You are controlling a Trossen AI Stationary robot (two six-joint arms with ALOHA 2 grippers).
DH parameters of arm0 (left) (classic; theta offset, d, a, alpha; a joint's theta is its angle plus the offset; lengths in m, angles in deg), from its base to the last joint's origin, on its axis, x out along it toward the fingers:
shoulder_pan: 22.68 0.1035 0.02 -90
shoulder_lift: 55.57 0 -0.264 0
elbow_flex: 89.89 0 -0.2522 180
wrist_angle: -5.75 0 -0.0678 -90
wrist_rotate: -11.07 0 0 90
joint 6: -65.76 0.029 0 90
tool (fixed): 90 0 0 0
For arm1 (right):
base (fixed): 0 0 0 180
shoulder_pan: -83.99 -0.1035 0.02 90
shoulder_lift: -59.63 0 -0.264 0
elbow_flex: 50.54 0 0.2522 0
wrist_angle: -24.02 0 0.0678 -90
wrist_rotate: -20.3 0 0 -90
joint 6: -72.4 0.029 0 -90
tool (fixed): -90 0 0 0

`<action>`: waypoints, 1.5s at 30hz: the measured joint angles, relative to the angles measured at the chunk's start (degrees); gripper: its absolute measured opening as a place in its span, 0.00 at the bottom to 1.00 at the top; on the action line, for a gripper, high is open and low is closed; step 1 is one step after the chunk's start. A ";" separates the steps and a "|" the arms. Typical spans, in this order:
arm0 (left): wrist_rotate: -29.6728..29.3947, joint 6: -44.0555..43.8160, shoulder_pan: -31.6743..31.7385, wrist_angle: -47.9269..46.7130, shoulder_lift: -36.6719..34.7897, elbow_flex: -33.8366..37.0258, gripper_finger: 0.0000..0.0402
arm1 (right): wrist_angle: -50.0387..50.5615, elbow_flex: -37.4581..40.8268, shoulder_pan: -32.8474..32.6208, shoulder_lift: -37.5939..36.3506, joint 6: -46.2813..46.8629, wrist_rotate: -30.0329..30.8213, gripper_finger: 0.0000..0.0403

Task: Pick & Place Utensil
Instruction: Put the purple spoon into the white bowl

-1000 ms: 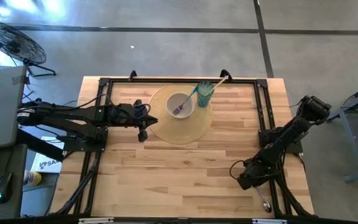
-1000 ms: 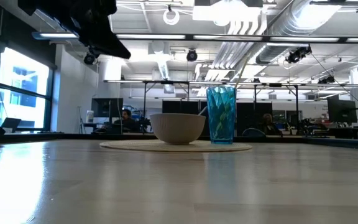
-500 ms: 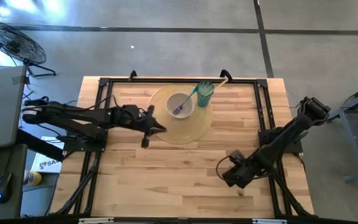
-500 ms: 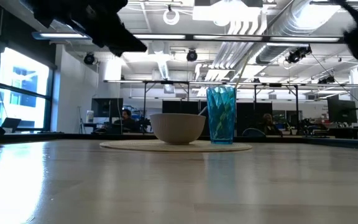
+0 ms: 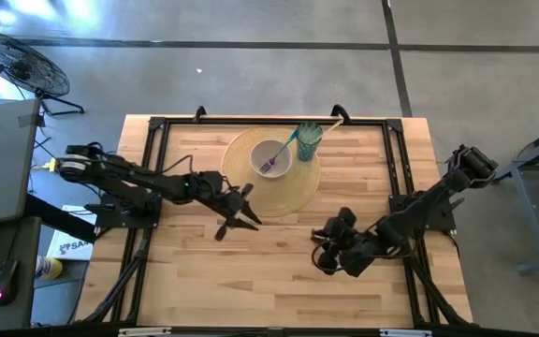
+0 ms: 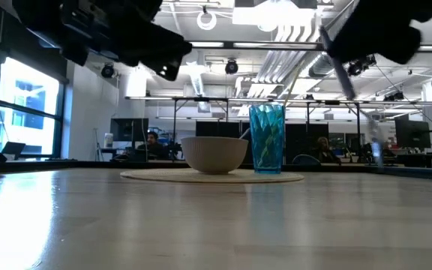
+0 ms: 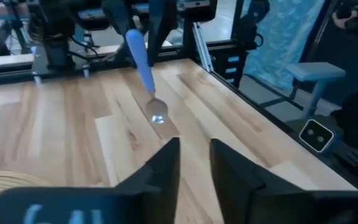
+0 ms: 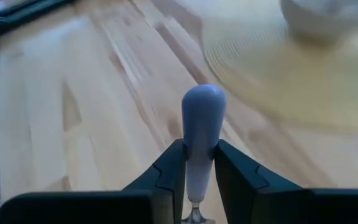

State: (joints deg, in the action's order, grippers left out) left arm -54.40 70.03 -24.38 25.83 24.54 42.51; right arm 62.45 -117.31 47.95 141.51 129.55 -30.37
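A spoon (image 7: 143, 62) with a pale blue handle and a metal bowl hangs over the table's near middle. My right gripper (image 5: 330, 248) is shut on it. My left gripper (image 5: 247, 221) hovers just left of it, near the placemat's near edge. Its fingers are slightly open (image 7: 194, 165), with nothing between them, and point at the spoon. A white bowl (image 5: 271, 157) and a teal cup (image 5: 309, 139) stand on a round woven placemat (image 5: 279, 195) at the far middle. My right gripper pinches the spoon's blue handle (image 8: 199, 146) between its two fingers, a little back from the handle's rounded free end (image 8: 202, 102), which sticks out past the fingertips. The spoon is lifted clear of the table and tilted, with its metal bowl (image 7: 157, 116) lowest.
A teal-and-purple utensil (image 5: 275, 159) leans in the white bowl and a wooden one (image 5: 330, 122) stands in the cup. A black frame (image 5: 396, 178) runs along the table's left, far and right sides. Bare wood lies near the front edge.
My right gripper has risen from the table's near right corner with the spoon, lifting it clear. It has moved toward the table's middle while rolling its wrist. My left gripper has moved from the placemat's left edge toward the near right, sunk a little, tipped toward level and opened slightly.
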 joint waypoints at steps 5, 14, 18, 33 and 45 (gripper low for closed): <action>-0.65 -1.07 0.18 3.01 5.29 -2.59 0.37 | -13.78 1.92 2.22 -0.01 -18.96 0.03 0.17; 6.95 1.39 0.01 7.13 12.95 -7.16 0.48 | -34.31 2.18 5.74 -0.07 -50.56 -9.44 0.17; 8.31 -0.56 0.05 9.09 15.97 -10.62 0.48 | -38.22 2.18 8.48 -0.07 -56.43 -18.46 0.17; 14.91 0.29 -2.57 9.47 21.43 -19.00 0.48 | -38.74 2.18 14.82 -0.07 -59.76 -31.72 0.17; 14.94 -3.23 -2.57 12.18 21.43 -19.85 0.38 | -39.51 2.18 16.30 -0.07 -60.16 -31.70 0.17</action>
State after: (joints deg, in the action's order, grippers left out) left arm -39.46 66.80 -26.95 38.01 45.97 22.66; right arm 22.95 -115.13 64.25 141.43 69.39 -62.07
